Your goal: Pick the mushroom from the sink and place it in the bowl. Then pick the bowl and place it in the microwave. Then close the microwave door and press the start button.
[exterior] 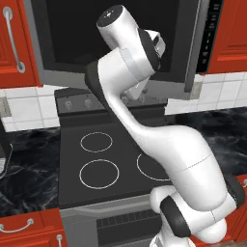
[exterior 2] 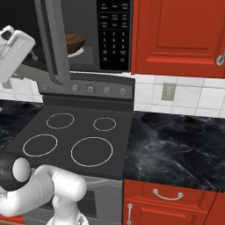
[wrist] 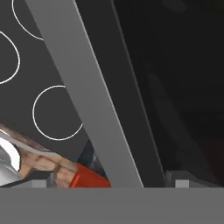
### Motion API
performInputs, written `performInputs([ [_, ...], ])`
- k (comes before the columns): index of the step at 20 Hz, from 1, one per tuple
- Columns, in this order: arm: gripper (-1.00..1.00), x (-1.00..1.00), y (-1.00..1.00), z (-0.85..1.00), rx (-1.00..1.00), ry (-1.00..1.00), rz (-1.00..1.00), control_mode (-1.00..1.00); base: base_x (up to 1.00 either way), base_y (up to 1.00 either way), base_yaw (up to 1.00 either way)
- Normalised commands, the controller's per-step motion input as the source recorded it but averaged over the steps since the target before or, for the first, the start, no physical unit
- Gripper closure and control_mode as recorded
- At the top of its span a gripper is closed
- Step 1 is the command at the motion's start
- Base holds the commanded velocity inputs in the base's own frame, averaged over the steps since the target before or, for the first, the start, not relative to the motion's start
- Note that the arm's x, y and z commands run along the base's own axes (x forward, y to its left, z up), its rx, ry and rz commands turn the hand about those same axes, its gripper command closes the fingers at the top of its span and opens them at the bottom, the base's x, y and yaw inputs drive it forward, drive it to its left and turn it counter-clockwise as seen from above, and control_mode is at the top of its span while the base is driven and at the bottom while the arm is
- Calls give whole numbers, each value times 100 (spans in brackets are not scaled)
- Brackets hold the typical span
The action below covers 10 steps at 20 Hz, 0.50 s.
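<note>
A: Largest first. The large grey-framed over-range microwave (exterior 2: 88,35) sits above the black four-ring stovetop (exterior 2: 74,138). Its wide grey-framed door with the dark window (exterior: 116,43) hangs open; in the right base view its edge stands out in front of the cavity.

B: And the wide, shallow, dark brown wooden bowl (exterior 2: 75,42)?

A: Inside the cavity, on the white round turntable (exterior 2: 75,52). So the placing looks done. The mushroom is too small to make out; I cannot tell whether it lies in the bowl.

B: What's left, then?

A: By my reading, shutting the door and pressing start on the black keypad panel (exterior 2: 114,35). The door is plainly not shut.

B: The hand?

A: The white arm's two-finger gripper (wrist: 109,183) is up against the door's outer side. Jaws spread nearly as wide as they go, nothing between them.

B: Differences between views?

A: The right base view gives the bowl and the keypad face-on. The left base view gives the door's window broadside, with the arm across it. The hand view shows the door's grey frame close up, running diagonally, with burner rings beyond it and the dark window on the other side.
</note>
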Motion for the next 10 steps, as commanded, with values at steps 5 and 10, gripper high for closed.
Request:
performInputs([
  [5,-100,78,-17,5,0,0,5,-100,0,0,0],
  [10,-100,89,-11,0,0,0,8,-100,0,0,0],
])
